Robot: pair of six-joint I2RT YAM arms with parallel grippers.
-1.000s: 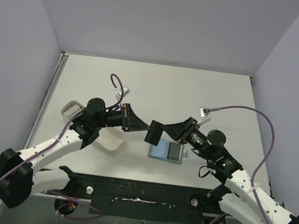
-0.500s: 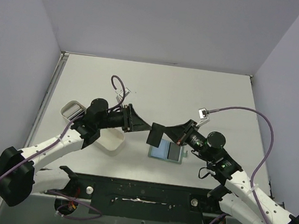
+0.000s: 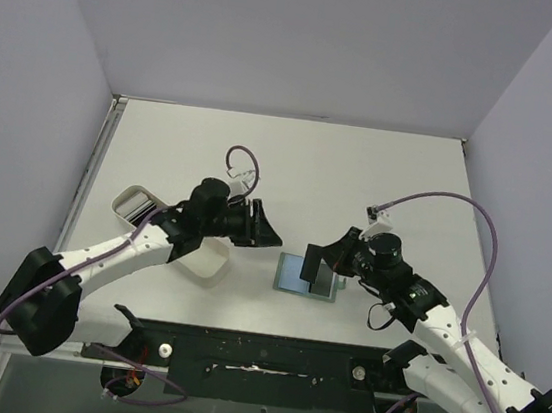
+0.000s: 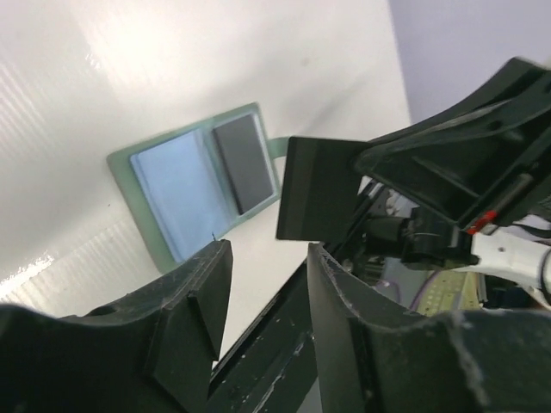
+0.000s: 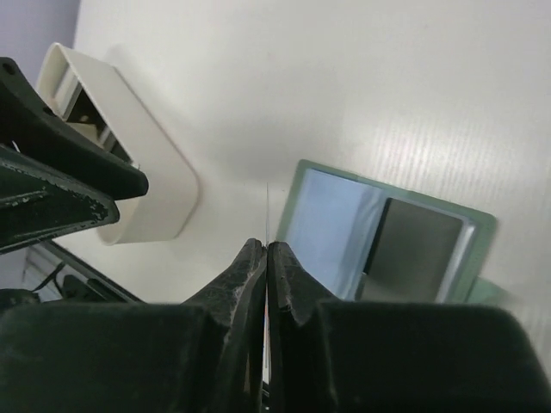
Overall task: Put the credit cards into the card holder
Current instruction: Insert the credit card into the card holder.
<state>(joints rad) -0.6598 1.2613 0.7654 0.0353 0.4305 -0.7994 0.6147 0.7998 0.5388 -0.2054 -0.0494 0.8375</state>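
Note:
The card holder (image 3: 293,273) lies open on the table, sage green outside and light blue-grey inside (image 4: 185,185) (image 5: 331,228). One dark credit card (image 4: 244,163) (image 5: 413,254) sits in its right half. My right gripper (image 3: 323,264) (image 5: 267,248) is shut on a second dark credit card (image 3: 311,264) (image 4: 314,202), seen edge-on as a thin line (image 5: 268,211) above the holder's left edge. My left gripper (image 3: 269,232) (image 4: 269,258) stands open with nothing in it, a little left of that card.
A white oblong tray (image 3: 210,271) (image 5: 129,146) stands left of the holder, under my left arm, with something dark at its far end. The black mounting rail (image 3: 267,362) runs along the near table edge. Purple cables (image 3: 458,204) loop over both arms.
The card has passed from my left gripper to my right. The left opened and moved down; the right shut on the card and carried it over the holder.

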